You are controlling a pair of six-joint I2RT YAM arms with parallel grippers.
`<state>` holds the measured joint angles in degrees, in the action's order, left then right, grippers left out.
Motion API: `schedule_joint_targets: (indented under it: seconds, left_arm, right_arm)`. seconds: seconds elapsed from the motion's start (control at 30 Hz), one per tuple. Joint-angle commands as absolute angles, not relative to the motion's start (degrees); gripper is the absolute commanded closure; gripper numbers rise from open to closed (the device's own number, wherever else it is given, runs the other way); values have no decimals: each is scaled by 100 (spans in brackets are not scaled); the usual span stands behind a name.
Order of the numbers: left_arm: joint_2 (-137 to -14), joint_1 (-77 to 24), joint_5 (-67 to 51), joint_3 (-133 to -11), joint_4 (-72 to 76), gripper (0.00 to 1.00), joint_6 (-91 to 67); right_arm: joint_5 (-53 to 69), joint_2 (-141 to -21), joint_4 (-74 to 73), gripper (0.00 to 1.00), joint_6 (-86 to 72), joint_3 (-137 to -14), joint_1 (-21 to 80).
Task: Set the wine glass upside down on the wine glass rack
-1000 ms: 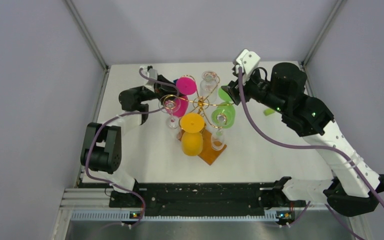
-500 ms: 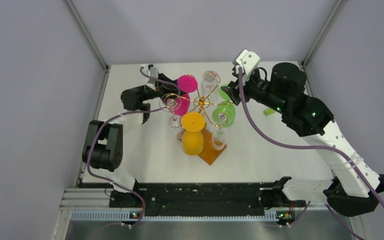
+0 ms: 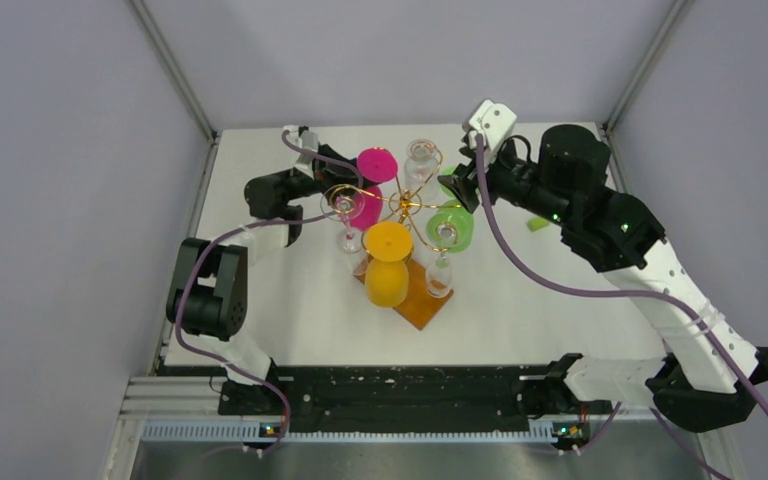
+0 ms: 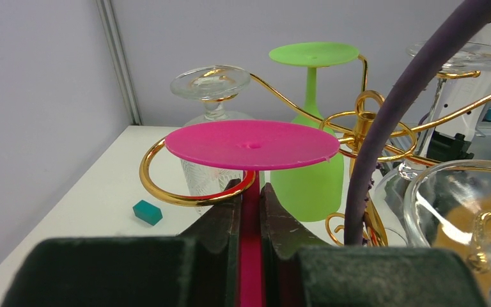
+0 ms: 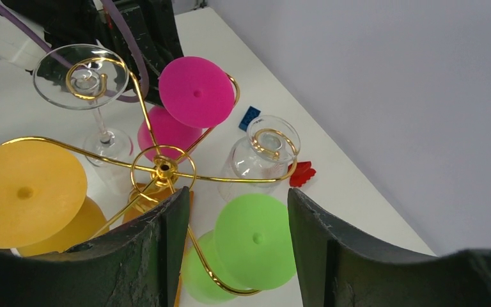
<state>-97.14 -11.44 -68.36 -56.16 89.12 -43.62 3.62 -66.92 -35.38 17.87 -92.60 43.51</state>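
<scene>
Currently the left arm stretches along the table's left side to the rack (image 3: 422,306), and its gripper (image 4: 250,211) pinches the stem of the inverted pink glass (image 4: 252,144); that stem stands inside a gold curl on the rack's far-left side, with the foot just above the wire. The right arm extends to the rack's far-right side, its gripper (image 5: 234,195) spread and holding nothing, the green glass (image 5: 256,240) showing between its fingers. One rack carries six glasses, all foot-up but one clear one: one pink, one yellow glass (image 3: 388,242), one green and three clear glasses (image 3: 345,206), with a purple cable (image 4: 383,160) close beside the pink glass.
</scene>
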Motion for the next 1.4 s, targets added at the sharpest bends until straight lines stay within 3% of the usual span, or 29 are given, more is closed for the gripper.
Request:
schedule_joint_targets:
  seconds: [0.0, 0.5, 0.8, 1.07, 1.37]
  left_arm:
    - [-9725, -1147, -6521, -5851, 9281, 100, -4422]
    - [-9698, -1152, -6627, -5770, 9281, 100, -4401]
    - [-9693, -1143, -6659, -5748, 9281, 100, -4345]
    - [-9695, -1134, -6639, -5739, 9281, 100, -4334]
    - [-9656, -1135, -6656, -5748, 9281, 100, -4339]
  right_arm:
    - [640, -6812, -3552, 43, 1719, -9361, 4412]
    - [1010, -7748, -3954, 50, 875, -10096, 4436]
    - [965, -7845, -3652, 41, 321, -10020, 4564]
    - [631, -8566, -4746, 33, -190, -10880, 4572]
    - [733, -8690, -5012, 38, -317, -10982, 4629]
